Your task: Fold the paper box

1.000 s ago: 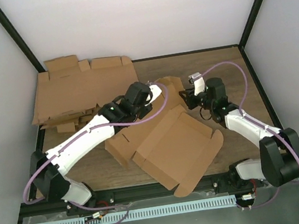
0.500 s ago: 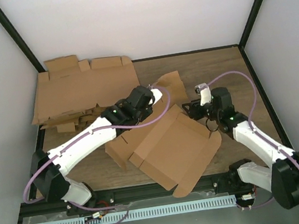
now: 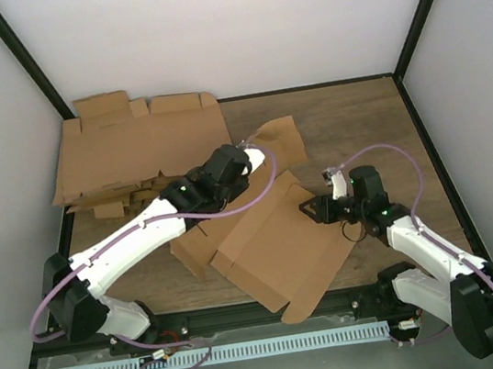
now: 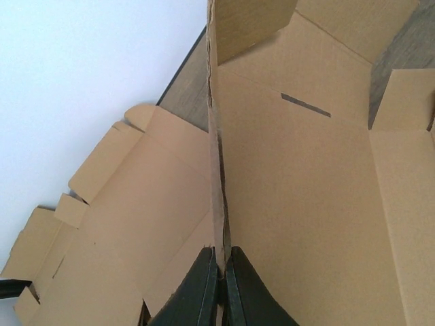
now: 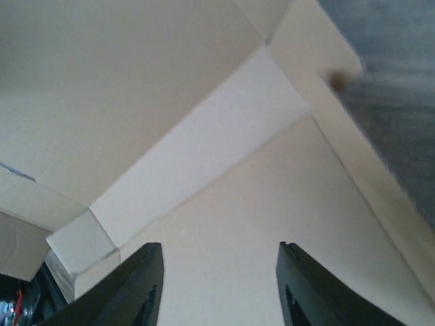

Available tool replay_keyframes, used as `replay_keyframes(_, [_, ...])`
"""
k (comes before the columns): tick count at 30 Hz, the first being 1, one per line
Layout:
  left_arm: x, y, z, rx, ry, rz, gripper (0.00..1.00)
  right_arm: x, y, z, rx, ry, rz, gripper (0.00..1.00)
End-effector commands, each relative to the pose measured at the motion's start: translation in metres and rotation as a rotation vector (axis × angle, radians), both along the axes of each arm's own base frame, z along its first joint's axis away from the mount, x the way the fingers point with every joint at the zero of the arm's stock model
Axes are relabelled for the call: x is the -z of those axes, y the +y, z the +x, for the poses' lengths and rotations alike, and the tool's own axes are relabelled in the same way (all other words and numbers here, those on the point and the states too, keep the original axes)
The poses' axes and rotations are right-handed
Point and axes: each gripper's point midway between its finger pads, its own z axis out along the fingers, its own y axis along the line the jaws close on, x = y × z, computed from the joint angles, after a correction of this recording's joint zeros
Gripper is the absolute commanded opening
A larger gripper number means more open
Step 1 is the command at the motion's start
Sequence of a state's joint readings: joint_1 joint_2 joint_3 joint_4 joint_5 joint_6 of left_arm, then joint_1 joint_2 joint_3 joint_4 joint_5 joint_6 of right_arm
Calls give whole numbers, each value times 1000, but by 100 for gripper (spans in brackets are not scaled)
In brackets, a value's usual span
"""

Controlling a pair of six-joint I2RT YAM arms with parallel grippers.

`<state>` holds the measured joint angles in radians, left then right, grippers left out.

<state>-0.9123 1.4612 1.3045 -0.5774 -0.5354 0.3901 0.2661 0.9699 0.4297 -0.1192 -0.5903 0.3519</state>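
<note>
Left gripper (image 4: 221, 272) clamped on paper box (image 3: 279, 249) upright wall; right gripper (image 5: 219, 285) half-open, empty, facing box's right edge.

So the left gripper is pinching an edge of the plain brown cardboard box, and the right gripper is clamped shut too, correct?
No. The left gripper does pinch an edge of the plain brown cardboard box, but the right gripper is open, as the right wrist view shows.
</note>
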Motion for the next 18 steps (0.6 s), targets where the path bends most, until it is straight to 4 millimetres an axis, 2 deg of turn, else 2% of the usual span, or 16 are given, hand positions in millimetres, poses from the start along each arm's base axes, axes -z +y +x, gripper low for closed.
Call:
replay_keyframes(1, [-3, 3, -2, -9, -29, 19, 4, 6, 5, -4, 19, 56, 72, 44])
replay_keyframes(8, [4, 4, -4, -16, -29, 45, 4, 38, -9, 14, 137, 138, -10, 28])
replay_keyframes(18, [28, 27, -1, -81, -63, 91, 4, 78, -32, 47, 267, 263, -100, 21])
